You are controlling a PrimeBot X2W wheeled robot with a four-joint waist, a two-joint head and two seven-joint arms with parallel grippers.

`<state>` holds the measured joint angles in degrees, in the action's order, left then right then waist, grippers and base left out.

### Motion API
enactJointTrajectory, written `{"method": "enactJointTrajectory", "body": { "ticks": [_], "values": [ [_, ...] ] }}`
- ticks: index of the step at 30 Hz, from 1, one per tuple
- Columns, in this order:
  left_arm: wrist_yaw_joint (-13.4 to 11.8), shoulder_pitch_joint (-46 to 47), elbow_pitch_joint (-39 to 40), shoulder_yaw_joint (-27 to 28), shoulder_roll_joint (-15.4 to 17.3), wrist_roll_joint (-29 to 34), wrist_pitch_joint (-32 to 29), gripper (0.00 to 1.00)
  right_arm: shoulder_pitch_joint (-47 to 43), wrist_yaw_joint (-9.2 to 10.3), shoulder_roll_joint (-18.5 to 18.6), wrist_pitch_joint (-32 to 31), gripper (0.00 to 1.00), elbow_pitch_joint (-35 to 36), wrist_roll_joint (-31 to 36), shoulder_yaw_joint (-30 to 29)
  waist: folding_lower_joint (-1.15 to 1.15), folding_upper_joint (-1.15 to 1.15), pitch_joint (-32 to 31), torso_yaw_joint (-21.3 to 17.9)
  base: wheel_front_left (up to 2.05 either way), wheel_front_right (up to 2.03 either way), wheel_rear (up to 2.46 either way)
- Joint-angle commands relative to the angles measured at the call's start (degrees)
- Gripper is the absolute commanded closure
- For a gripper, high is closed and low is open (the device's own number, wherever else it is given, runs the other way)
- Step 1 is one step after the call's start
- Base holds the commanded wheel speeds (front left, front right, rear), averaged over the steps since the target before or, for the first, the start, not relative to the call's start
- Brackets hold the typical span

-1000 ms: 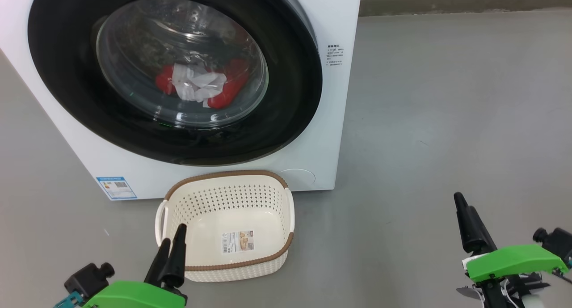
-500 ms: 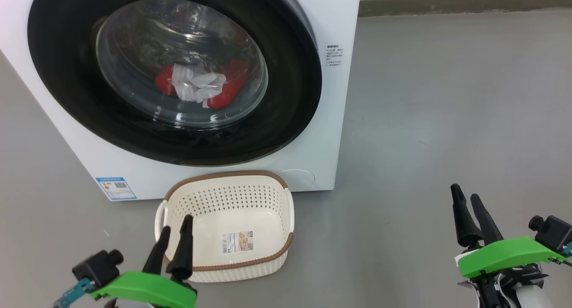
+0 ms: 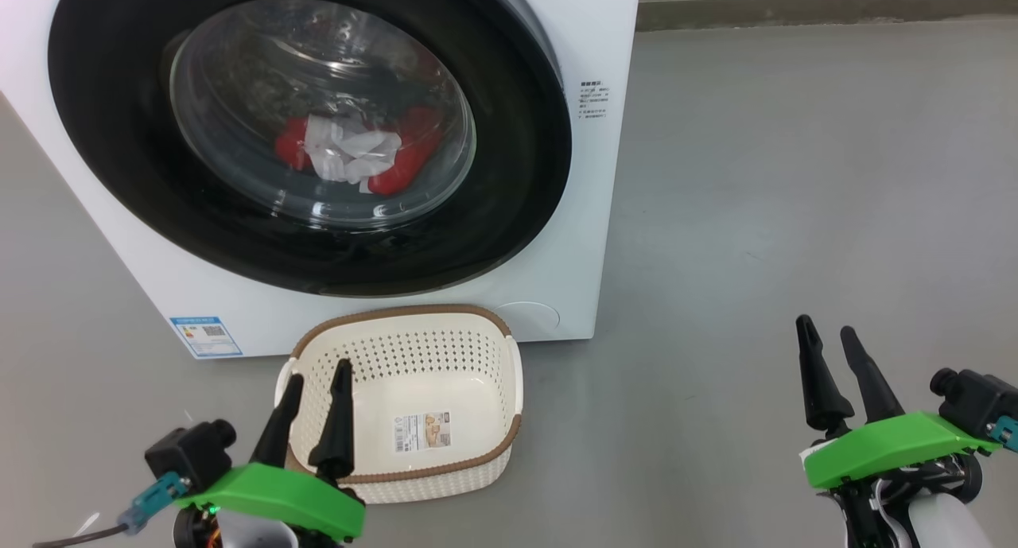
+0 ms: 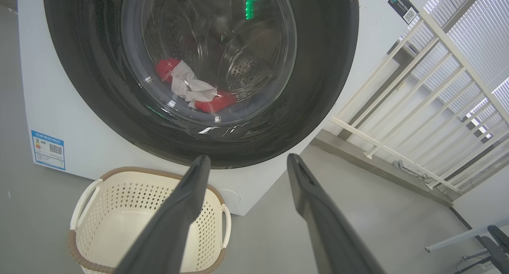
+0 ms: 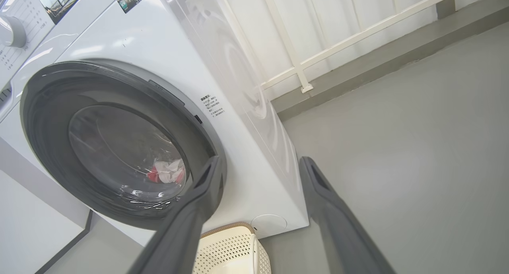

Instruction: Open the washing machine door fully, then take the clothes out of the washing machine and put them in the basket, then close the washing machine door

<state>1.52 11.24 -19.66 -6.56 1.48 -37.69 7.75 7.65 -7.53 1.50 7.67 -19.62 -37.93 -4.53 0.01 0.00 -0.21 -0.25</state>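
Note:
The white washing machine stands at the upper left with its black-rimmed round door shut. Behind the glass lie the red and white clothes, which the wrist views also catch. The cream basket sits on the floor in front of the machine, with a paper label inside. My left gripper is open over the basket's near left corner, holding nothing; its wrist view faces the door. My right gripper is open over bare floor at the lower right, well clear of the machine.
Grey floor spreads to the right of the machine. A white railing on a raised kerb runs behind and beside it. A blue label sticker is on the machine's lower left front.
Both grippers have risen a little in the head view. The left one has moved right, over the basket's corner. The right one has turned so both fingers show apart.

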Motion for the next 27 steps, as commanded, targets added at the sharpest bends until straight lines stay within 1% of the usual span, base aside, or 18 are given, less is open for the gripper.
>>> {"method": "enactJointTrajectory", "body": {
  "ticks": [1,17,23,27],
  "values": [
    [-0.26,3.15,1.63,0.82,1.09,1.98,0.86,0.0,3.79,0.03,0.75,0.92,0.0,1.52,1.8,1.31,-0.01,0.0,0.0,0.01,0.0,0.0,0.0],
    [-1.77,5.4,0.94,-1.08,1.22,12.41,3.55,0.0,5.3,0.04,1.01,3.62,0.0,2.06,12.77,1.86,-0.01,0.0,-0.21,0.14,0.0,0.0,0.0],
    [-2.78,6.39,0.5,-1.71,1.28,16.75,4.73,0.0,5.88,0.04,1.13,4.8,0.0,1.99,17.72,1.98,-0.01,0.0,-0.28,0.09,0.0,0.0,0.0],
    [-3.16,6.87,0.37,-1.96,1.3,18.76,5.23,0.0,6.17,0.04,1.18,5.31,0.0,1.8,19.88,1.94,-0.01,0.0,-0.23,0.13,0.0,0.0,0.0]
  ]
}}
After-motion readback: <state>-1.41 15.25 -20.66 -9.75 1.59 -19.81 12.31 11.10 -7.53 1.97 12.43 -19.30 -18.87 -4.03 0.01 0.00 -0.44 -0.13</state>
